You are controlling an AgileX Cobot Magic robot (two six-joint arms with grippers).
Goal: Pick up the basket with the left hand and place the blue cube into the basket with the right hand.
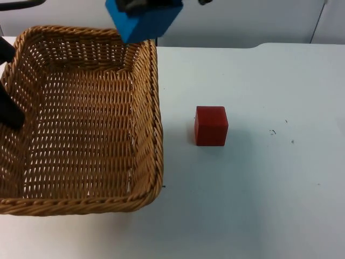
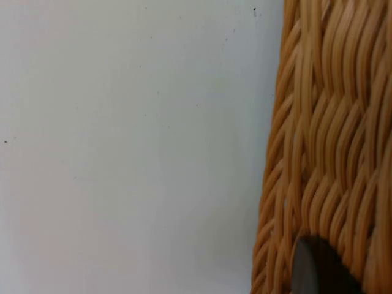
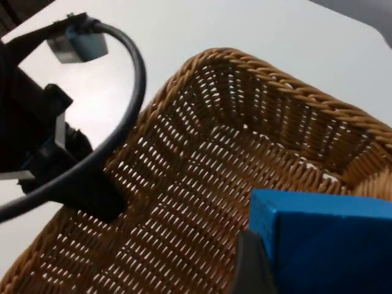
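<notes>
White table [image 1: 259, 205]: red cube [image 1: 211, 125] beside basket [image 1: 81, 118].

Clamped between black fingers [image 3: 251, 266], blue cube [image 3: 324, 242] above wicker basket [image 3: 202, 177]; left gripper [image 3: 92, 193] gripping basket's side wall.

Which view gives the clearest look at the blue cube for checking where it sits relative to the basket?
The top view: the blue cube, held by the right gripper, hangs above the basket's far right rim. The right wrist view shows part of the cube close up over the basket's inside. The left wrist view shows the basket's wall against the table.
</notes>
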